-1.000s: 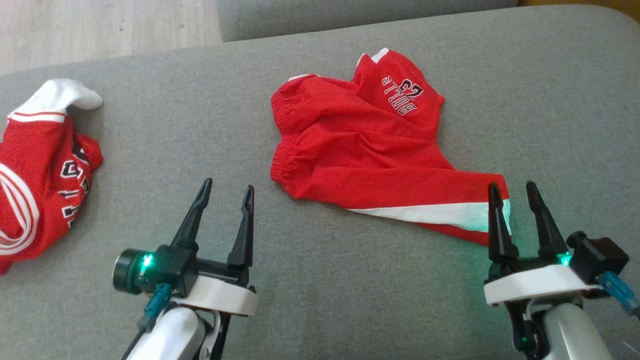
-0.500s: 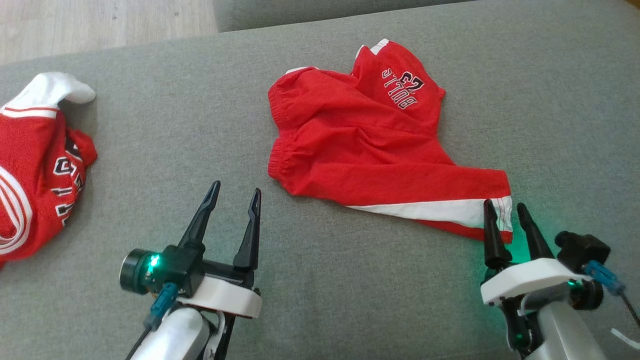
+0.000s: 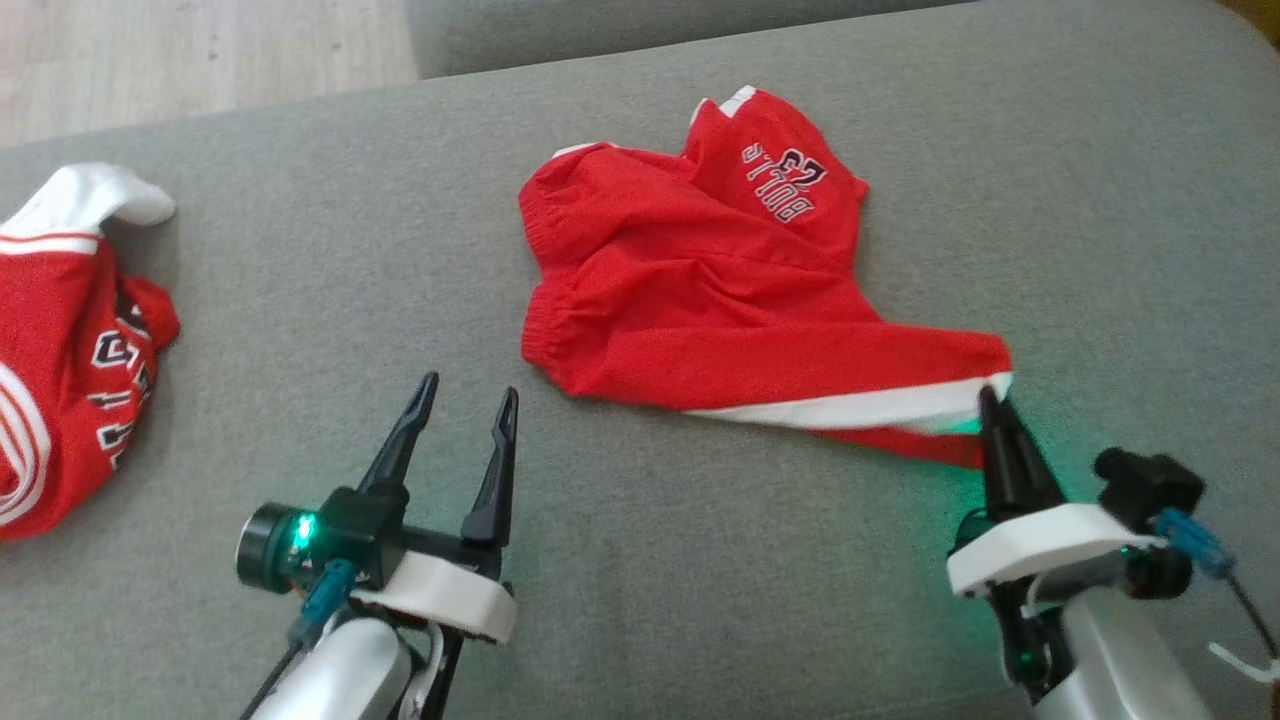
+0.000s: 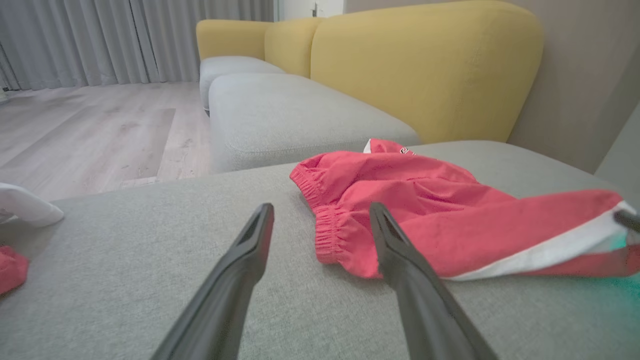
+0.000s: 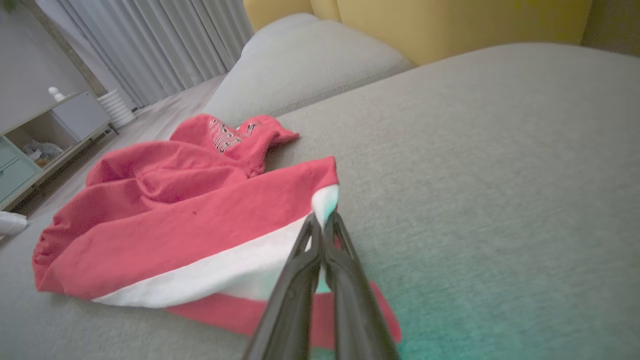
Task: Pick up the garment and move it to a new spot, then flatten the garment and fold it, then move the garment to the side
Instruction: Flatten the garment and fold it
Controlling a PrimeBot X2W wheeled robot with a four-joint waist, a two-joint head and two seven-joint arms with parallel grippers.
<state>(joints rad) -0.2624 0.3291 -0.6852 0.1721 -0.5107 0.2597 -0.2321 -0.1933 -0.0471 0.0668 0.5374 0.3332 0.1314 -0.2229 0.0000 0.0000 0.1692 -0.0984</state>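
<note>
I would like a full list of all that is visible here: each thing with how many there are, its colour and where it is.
shorts: one, red with a white stripe and dark lettering, in the middle of the seat cushion
other garment: one, red and white, crumpled at the cushion's left edge
seat cushion: one, grey, under both garments
backrests: at least two, yellow, behind the seats
floor: one, pale wood, beyond the cushion
curtains: one run, grey, far end of the room
left gripper: one, dark, open, near the shorts' waistband
right gripper: one, dark, shut on the shorts' white-striped hem corner
</note>
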